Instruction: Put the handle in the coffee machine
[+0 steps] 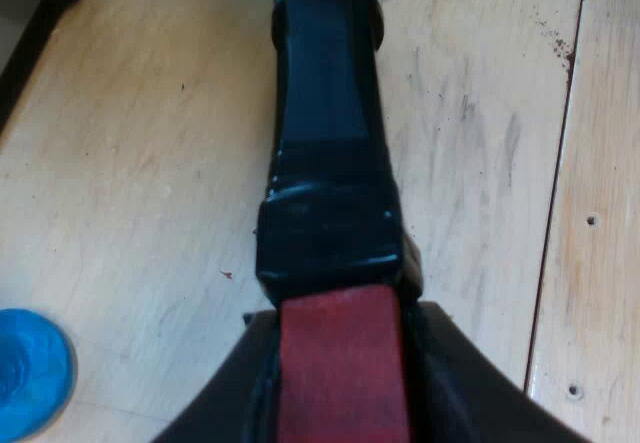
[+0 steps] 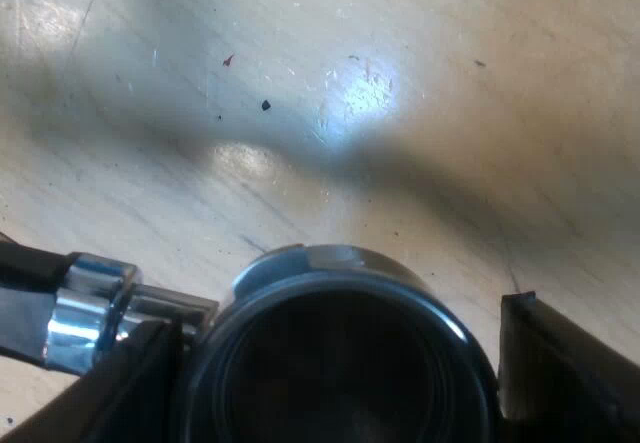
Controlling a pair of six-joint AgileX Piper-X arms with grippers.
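Observation:
The metal holder's dark handle [image 1: 328, 143] runs away from my left gripper [image 1: 345, 393], which is shut on its red end [image 1: 343, 363]. The handle hangs over the pale wooden table [image 1: 130, 163]. In the right wrist view the holder's round metal basket [image 2: 335, 363] faces up, dark inside, with its chrome neck [image 2: 90, 313] leading off to the handle. My right gripper [image 2: 340, 383] sits around the basket, one finger [image 2: 130, 393] against its side by the neck and the other finger [image 2: 565, 373] at the opposite side, shut on it.
A blue tamper [image 1: 30, 373] stands on the table near my left gripper. A seam between table boards [image 1: 560, 163] runs past the handle. Bare scuffed wood [image 2: 350, 93] with a bright glare spot lies beyond the basket.

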